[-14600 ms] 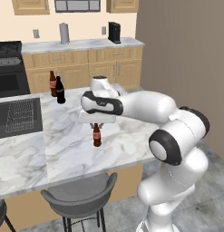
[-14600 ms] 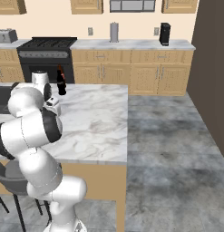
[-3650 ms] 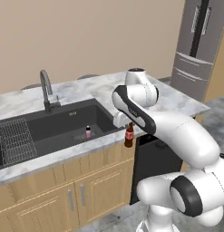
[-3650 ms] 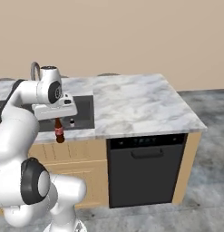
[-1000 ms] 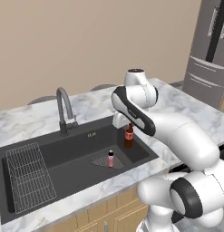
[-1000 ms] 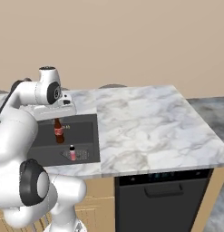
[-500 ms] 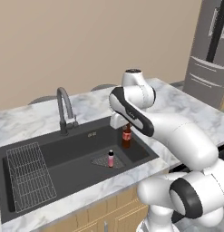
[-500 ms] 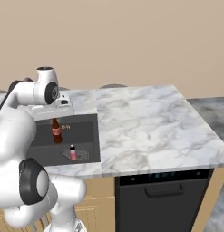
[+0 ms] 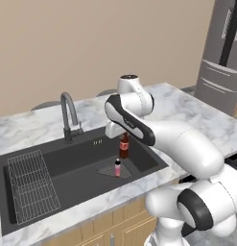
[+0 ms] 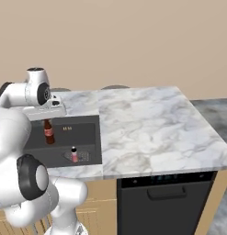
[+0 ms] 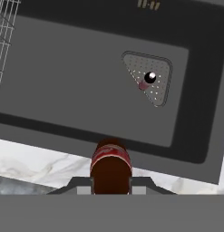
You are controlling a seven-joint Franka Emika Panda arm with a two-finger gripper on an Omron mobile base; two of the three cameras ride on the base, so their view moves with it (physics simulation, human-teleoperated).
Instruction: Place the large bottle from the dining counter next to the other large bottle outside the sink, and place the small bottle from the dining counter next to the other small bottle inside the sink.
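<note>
My gripper (image 9: 124,138) is shut on the neck of the small bottle (image 9: 124,146), brown with a red label, and holds it upright over the sink (image 9: 81,166). The right base view shows the same small bottle (image 10: 48,131) hanging under the gripper (image 10: 48,122) above the basin (image 10: 82,133). In the hand view the small bottle (image 11: 110,165) sits between the gripper (image 11: 111,182) fingers. The other small bottle (image 9: 117,167), pink, stands on the drain plate, just left of and below the held one. It also appears from the right (image 10: 74,154) and from above (image 11: 148,79). Both large bottles are out of view.
A curved grey faucet (image 9: 67,115) rises behind the sink. A wire rack (image 9: 31,185) fills the basin's left part. Marble counter (image 10: 147,128) stretches to the right, with a dishwasher (image 10: 165,202) below it. A steel fridge (image 9: 220,57) stands far right.
The gripper has carried the small bottle a little to the left, further over the basin and closer to the pink bottle. It stays shut.
</note>
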